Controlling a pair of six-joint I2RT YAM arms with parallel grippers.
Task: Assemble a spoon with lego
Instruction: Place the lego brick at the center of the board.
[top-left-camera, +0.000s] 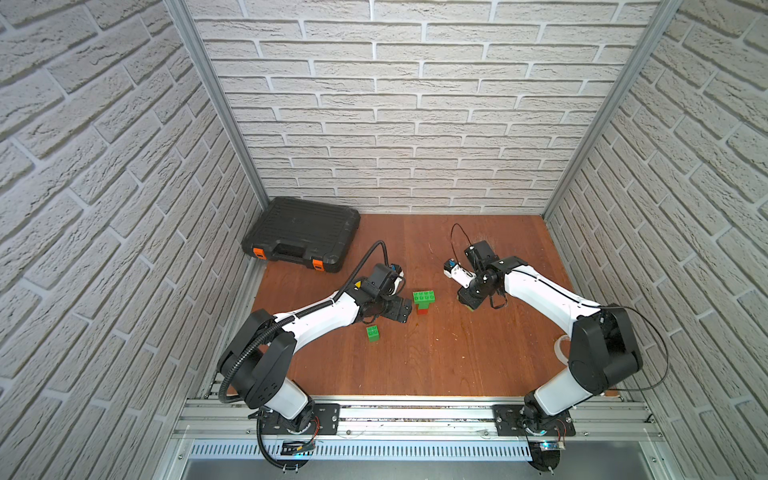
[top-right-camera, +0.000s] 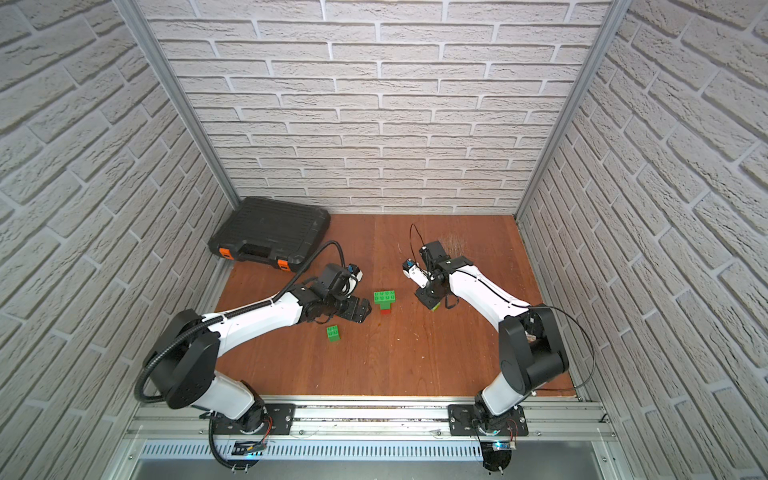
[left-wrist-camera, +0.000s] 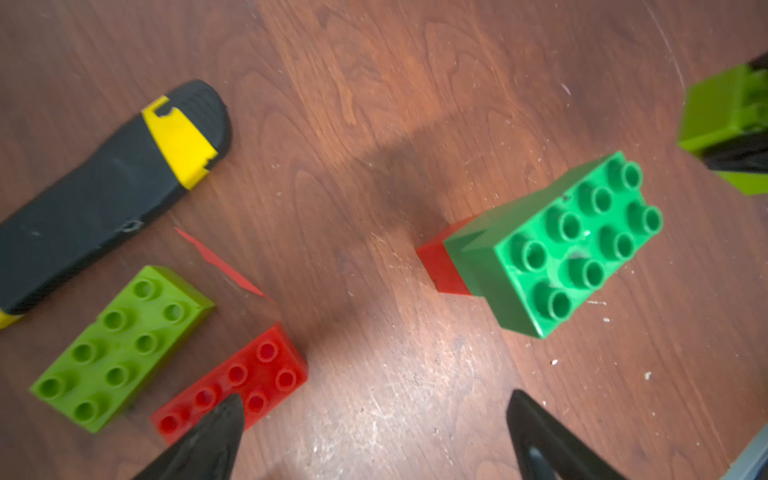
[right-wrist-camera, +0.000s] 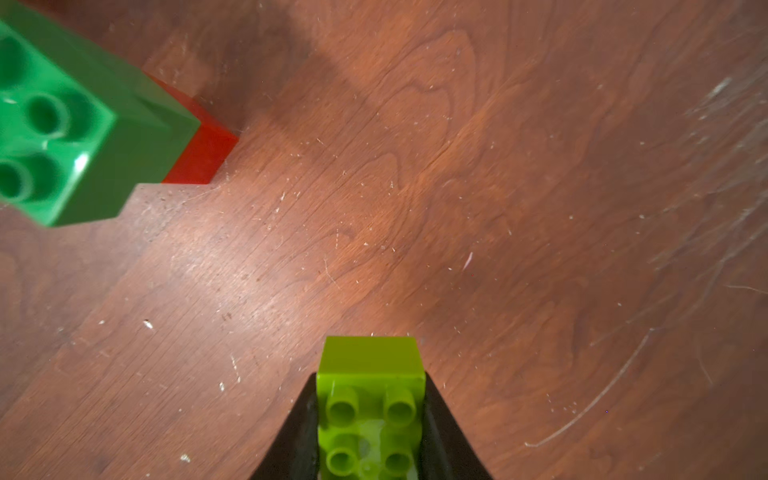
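In a top view, a small stack (top-left-camera: 424, 301), green brick over red, stands mid-counter (top-left-camera: 457, 357) with a spare green brick (top-left-camera: 372, 333) near: the spoon is barely begun.

Left wrist: the left end effector (left-wrist-camera: 374, 415) is spread and empty beside an oblong lime brick (left-wrist-camera: 120, 349) and a red brick (left-wrist-camera: 249, 374).

Right wrist: the right end effector (right-wrist-camera: 370, 415) pinches a small lime brick (right-wrist-camera: 370, 361), not yet joined.

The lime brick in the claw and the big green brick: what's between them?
Nothing: the right wrist view shows only bare table between the lime brick in the right gripper and the big green brick.
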